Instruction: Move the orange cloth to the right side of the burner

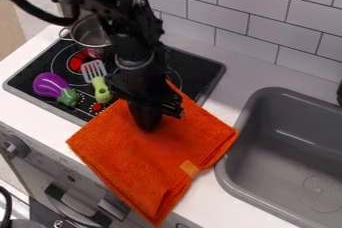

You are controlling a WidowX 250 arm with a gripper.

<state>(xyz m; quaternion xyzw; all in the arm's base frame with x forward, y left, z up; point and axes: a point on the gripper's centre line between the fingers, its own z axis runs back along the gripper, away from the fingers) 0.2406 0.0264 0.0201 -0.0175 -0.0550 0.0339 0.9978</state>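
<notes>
A wall of glossy grey-white rectangular tiles [264,19] rises behind the smooth, pale surface [224,99]. Set in the surface at the right, a matte grey rectangular sink [287,142] with rounded corners has 1 round drain [322,187] in its floor. At the left is a flat black stove top [204,72] with a grey rim, marked with thin circles and 2 red patches [77,61]. The task's orange cloth [137,157], thick, fuzzy and folded, covers the stove's near right part and the surface beside it, reaching the sink's rim, 1 corner draping over the front edge. The black end effector [147,124] points down onto the cloth; whether it is spread or pinching fabric, I cannot tell. On the stove sit 1 shiny round metal pot [89,33], its contents hidden, 1 slotted spatula [100,88] with a yellow-green handle, and 1 plump, glossy purple toy eggplant [49,84] with a green top.
</notes>
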